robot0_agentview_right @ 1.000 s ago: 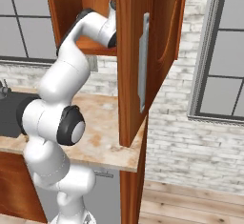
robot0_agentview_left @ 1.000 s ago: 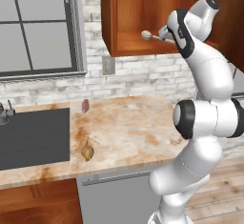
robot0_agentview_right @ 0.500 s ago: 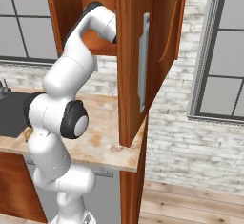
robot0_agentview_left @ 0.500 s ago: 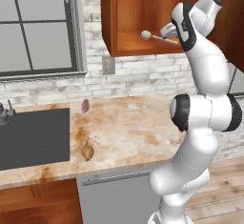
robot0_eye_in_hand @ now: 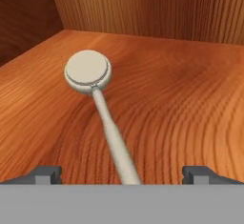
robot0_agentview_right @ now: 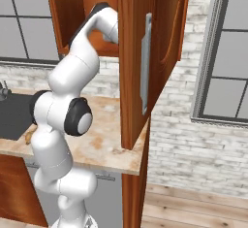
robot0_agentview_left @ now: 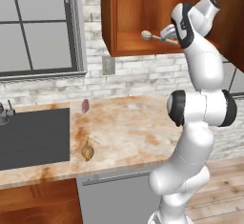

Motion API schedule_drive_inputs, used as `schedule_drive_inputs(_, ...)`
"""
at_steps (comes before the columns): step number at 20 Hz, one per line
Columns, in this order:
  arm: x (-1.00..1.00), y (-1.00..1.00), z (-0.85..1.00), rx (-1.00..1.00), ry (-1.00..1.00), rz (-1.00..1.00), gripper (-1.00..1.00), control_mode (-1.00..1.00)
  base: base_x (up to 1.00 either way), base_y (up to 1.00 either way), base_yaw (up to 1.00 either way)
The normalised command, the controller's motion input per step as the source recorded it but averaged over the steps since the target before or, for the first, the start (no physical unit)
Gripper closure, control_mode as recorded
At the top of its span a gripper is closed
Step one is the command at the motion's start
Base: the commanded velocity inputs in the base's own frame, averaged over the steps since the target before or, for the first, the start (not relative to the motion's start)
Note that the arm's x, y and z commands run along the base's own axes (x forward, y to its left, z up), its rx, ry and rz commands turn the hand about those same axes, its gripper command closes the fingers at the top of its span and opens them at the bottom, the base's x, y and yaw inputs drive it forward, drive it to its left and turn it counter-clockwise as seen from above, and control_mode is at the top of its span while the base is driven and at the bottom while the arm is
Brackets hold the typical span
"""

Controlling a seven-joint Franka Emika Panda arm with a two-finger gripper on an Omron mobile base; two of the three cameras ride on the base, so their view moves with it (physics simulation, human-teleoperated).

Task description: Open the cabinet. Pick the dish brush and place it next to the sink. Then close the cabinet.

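Note:
The reddish-brown wall cabinet (robot0_agentview_left: 113, 23) stands open, its door (robot0_agentview_right: 134, 52) with the silver bar handle (robot0_agentview_right: 145, 62) swung out. On its shelf lies the dish brush (robot0_agentview_left: 147, 35), round cream head (robot0_eye_in_hand: 87, 71) pointing away from my hand, thin handle (robot0_eye_in_hand: 113, 137) running back toward me. My gripper (robot0_eye_in_hand: 122, 174) is inside the cabinet, open, one finger on each side of the handle's near end, not clamping it. From the left base view the gripper (robot0_agentview_left: 169, 32) sits just right of the brush head. The dark grey sink (robot0_agentview_left: 33, 137) lies in the counter at the left.
A yellowish-brown onion (robot0_agentview_left: 87, 152) and a small pinkish-purple lump (robot0_agentview_left: 85, 106) rest on the beige marble counter (robot0_agentview_left: 128, 127) right of the sink. A small faucet (robot0_agentview_left: 5, 112) stands at the sink's back. The open door juts out over the counter's right end.
My hand has crept a little further into the cabinet toward the brush, and the arm's elbow has shifted. The brush has not moved; the jaws stay wide.

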Motion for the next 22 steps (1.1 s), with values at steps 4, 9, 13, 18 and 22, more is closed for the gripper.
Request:
schedule_drive_inputs(4, 0.35, 0.0, -0.04, 0.0, 0.0, 0.0, -1.0, -1.0, 0.0, 0.0, 0.0)
schedule_drive_inputs(9, 0.39, 0.0, 0.0, 0.0, 0.0, 0.0, -1.0, -1.0, 0.0, 0.0, 0.0)
schedule_drive_inputs(13, 0.05, 0.0, 0.0, 0.0, 0.0, 0.02, -1.0, -1.0, 0.0, 0.0, 0.0)
schedule_drive_inputs(18, 0.0, 0.0, -0.13, 0.0, 0.0, 0.06, -1.0, -1.0, 0.0, 0.0, 0.0)
schedule_drive_inputs(22, 0.0, 0.0, -0.21, 0.0, 0.0, 0.07, -1.0, -1.0, 0.0, 0.0, 0.0)
